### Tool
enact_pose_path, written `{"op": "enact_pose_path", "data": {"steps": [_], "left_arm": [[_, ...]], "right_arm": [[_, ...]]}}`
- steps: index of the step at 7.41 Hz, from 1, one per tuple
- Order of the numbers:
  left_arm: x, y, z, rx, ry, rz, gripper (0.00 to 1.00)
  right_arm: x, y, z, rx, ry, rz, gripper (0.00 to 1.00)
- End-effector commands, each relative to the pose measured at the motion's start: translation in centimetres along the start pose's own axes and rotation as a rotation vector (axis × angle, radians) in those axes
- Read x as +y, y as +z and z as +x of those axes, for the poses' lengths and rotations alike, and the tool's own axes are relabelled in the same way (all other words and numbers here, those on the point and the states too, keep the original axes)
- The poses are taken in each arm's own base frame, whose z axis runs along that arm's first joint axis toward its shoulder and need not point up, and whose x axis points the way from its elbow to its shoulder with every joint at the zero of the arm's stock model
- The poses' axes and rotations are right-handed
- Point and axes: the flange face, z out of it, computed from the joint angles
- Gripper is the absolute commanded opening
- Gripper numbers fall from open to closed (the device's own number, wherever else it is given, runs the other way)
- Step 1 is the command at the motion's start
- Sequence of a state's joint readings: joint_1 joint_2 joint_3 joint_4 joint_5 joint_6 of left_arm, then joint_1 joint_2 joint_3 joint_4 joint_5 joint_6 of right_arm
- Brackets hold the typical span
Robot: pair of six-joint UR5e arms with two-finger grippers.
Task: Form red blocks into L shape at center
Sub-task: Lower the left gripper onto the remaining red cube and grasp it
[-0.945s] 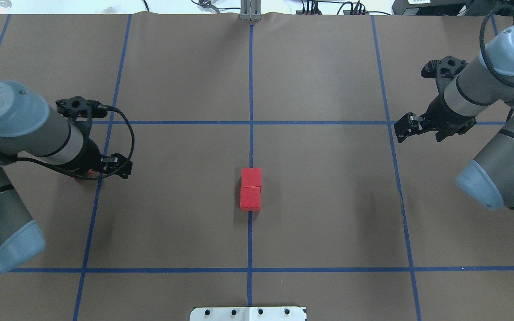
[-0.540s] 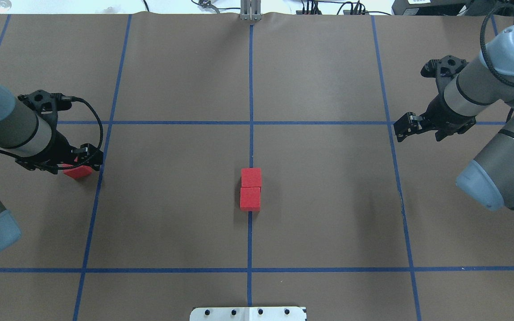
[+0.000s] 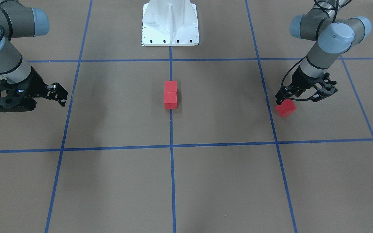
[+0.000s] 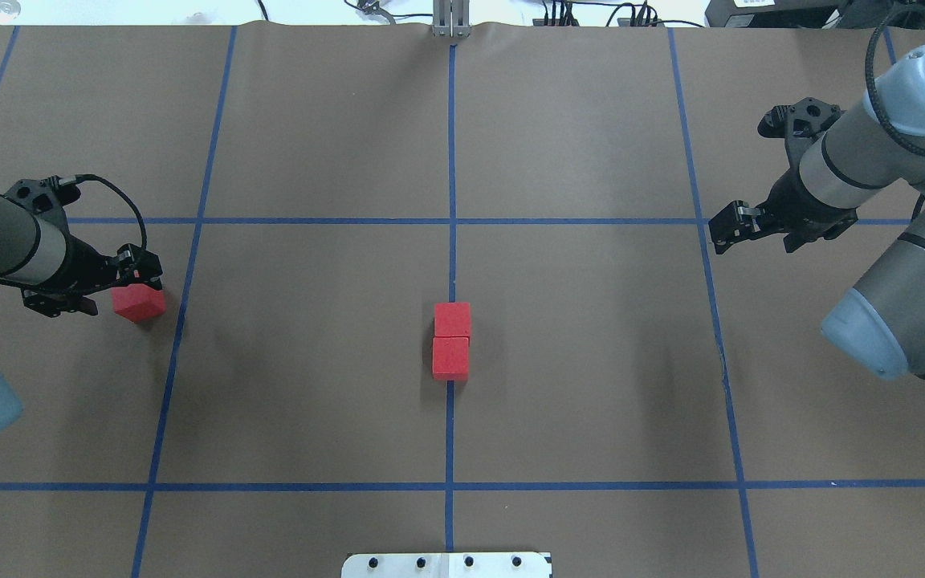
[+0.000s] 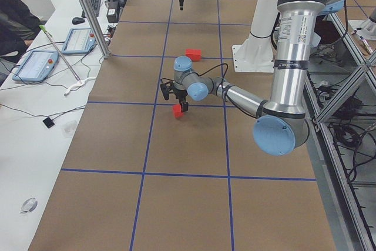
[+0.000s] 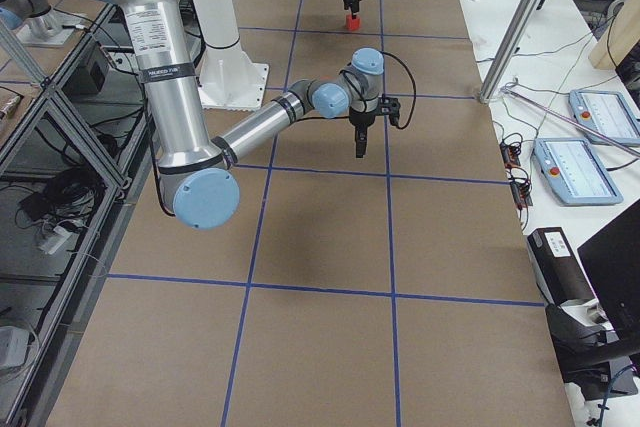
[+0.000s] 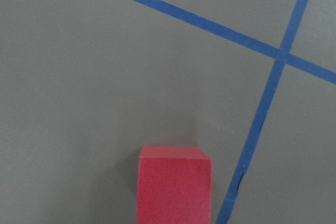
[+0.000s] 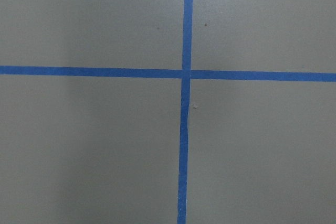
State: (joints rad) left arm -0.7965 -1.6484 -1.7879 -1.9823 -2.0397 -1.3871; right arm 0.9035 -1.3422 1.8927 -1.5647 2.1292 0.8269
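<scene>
Two red blocks (image 4: pixel 452 319) (image 4: pixel 450 357) lie touching in a short column on the centre line; they also show in the front view (image 3: pixel 170 94). The third red block (image 4: pixel 139 305) lies apart on the table at the left, turned a little (image 3: pixel 286 109) (image 7: pixel 174 187). My left gripper (image 4: pixel 143 269) (image 3: pixel 280 98) points down just above this block, looks open and holds nothing. My right gripper (image 4: pixel 721 234) (image 3: pixel 60 94) hangs over a grid crossing at the right, looks open and is empty.
Blue tape lines (image 4: pixel 451 160) divide the brown table into large squares. The white robot base plate (image 3: pixel 170 32) sits at the table's robot-side edge. A metal post (image 4: pixel 451 20) stands at the far edge.
My left arm has drawn back to the left, uncovering the third block. Its gripper now stands over that block. The block, the centre pair and the right arm have not moved.
</scene>
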Motion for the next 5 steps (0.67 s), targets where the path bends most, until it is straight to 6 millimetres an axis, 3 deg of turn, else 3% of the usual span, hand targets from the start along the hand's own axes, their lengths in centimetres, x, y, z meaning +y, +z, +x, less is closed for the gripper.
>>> {"op": "enact_pose_path", "data": {"steps": [1, 5], "left_arm": [[-0.5, 1.3, -0.4, -0.017, -0.007, -0.003, 0.99], [-1.3, 2.3, 0.7, -0.022, 0.008, -0.001, 0.90]], "right_arm": [[0.0, 0.0, 0.0, 0.000, 0.000, 0.000, 0.99], [0.0, 0.0, 0.0, 0.000, 0.000, 0.000, 0.99]]}}
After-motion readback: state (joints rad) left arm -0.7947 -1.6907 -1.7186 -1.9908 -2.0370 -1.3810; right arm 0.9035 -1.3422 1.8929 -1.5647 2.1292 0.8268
